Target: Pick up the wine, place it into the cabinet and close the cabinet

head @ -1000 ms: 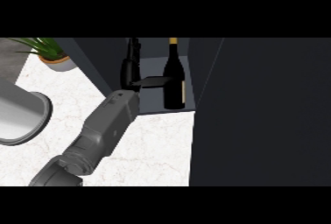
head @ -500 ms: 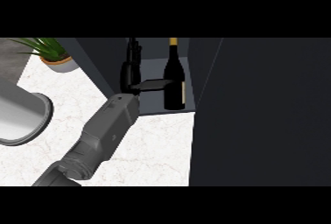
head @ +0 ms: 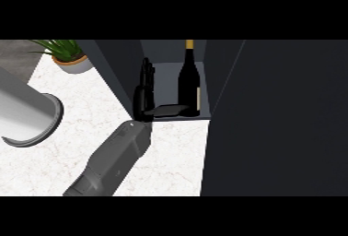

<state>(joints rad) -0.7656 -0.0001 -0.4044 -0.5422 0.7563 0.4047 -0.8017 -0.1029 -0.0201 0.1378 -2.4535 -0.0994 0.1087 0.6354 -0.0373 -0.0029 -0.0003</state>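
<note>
I see the wine bottle (head: 188,80) upright inside the open cabinet (head: 224,73), at the right side of its floor, near the front edge. One hand (head: 146,94) is in the cabinet w/ fingers straight, released, thumb (head: 170,110) reaching toward the bottle base; can't tell if touching. Forearm (head: 115,159) crosses the marble counter (head: 61,156). Potted plant (head: 68,55) at counter's back-left corner; grey cylinder (head: 27,115) at left edge.
</note>
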